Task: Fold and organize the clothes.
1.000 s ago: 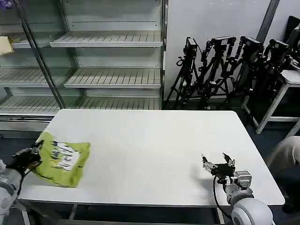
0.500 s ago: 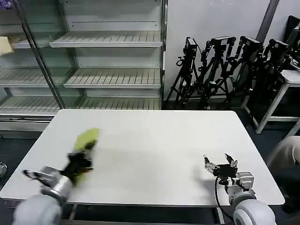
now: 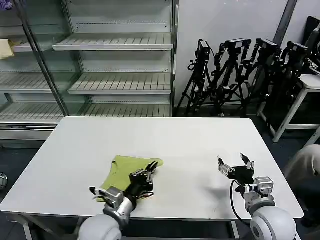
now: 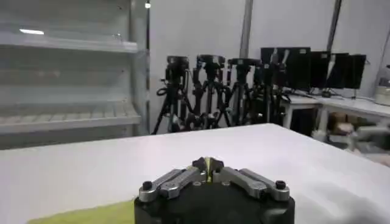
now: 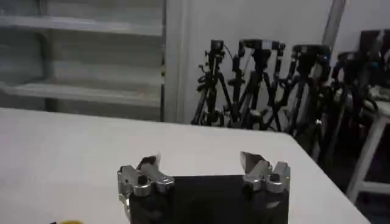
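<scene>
The clothes are one lime yellow-green T-shirt [image 3: 125,168], lying on the white table [image 3: 165,140] near its front edge, left of centre, plain face up. My left gripper [image 3: 151,168] sits at the shirt's right edge and is shut on a fold of it. In the left wrist view a thin yellow-green sliver shows between the closed fingertips of the left gripper [image 4: 207,164], and more of the T-shirt [image 4: 85,214] trails beside the wrist. My right gripper [image 3: 235,165] hovers open over the front right of the table, holding nothing; the right wrist view shows the right gripper [image 5: 200,161] with its fingers wide apart.
Metal shelves [image 3: 120,82] stand behind the table, with a small pale-yellow item [image 3: 5,48] on one at the far left. Black tripods [image 3: 240,75] crowd the back right, beside another white table [image 3: 310,82]. Bare tabletop stretches between the two grippers and toward the back.
My left arm has swept the T-shirt from the table's front left edge toward the centre. The printed face no longer shows. The right gripper has barely moved.
</scene>
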Controlling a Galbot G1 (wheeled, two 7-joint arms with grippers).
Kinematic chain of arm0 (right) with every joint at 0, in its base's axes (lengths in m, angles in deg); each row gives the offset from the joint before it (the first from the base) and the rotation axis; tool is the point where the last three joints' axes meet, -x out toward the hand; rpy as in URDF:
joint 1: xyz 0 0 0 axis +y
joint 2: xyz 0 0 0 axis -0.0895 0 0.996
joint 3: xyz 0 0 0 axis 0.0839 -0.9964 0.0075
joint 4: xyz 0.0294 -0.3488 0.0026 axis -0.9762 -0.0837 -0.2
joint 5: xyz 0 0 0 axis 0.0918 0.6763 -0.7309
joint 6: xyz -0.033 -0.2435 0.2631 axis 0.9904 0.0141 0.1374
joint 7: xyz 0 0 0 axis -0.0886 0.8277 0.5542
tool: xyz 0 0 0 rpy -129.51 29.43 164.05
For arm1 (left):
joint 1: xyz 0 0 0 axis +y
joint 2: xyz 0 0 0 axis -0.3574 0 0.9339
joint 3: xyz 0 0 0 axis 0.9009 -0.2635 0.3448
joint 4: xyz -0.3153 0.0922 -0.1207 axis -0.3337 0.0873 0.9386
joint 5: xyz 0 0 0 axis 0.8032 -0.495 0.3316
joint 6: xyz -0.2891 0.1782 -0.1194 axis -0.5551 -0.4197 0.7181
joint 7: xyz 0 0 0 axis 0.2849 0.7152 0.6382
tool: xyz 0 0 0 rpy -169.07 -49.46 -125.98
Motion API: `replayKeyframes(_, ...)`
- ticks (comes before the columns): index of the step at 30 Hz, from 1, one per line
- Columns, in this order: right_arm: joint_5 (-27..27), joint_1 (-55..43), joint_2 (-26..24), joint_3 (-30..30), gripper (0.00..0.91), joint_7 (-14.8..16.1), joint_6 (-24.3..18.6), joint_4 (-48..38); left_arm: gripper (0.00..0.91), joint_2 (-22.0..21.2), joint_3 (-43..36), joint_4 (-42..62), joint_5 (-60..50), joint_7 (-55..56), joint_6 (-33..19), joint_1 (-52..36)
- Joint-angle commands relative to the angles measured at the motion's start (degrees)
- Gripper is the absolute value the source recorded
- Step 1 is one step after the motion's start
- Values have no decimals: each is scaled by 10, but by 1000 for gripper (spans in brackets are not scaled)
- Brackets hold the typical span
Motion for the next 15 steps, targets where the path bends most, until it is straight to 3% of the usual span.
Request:
replayKeyframes(1, 44, -91, 6, -36, 907, 24, -41, -16, 907, -76, -104, 43, -44, 17, -6, -37)
replayKeyframes(9, 54, -89, 8, -35, 907, 23, -40, -24, 907, -101, -119, 31, -36, 18, -30, -49)
replayKeyframes(15, 63, -87, 10, -33, 907, 26, -37, -25, 907, -52, -41, -13, -20, 13, -35, -56)
